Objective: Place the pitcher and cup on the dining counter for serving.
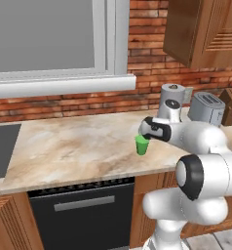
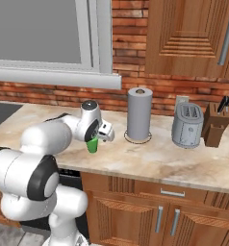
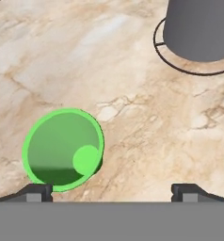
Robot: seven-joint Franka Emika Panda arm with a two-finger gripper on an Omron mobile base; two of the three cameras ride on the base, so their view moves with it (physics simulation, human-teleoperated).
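Green and opaque, the cup stands upright on the marbled wall counter in the left base view, just below the arm's hand, in front of the brick wall. A grey roll on a stand and a toaster sit behind the arm.

From the right base view, the cup sits under the hand, left of the roll. The toaster and a knife block stand further right.

Looking down from the hand view, the gripper has its jaws spread wide and holds nothing. The cup lies by the left fingertip, off the gap's centre. The roll's base sits at the upper right.
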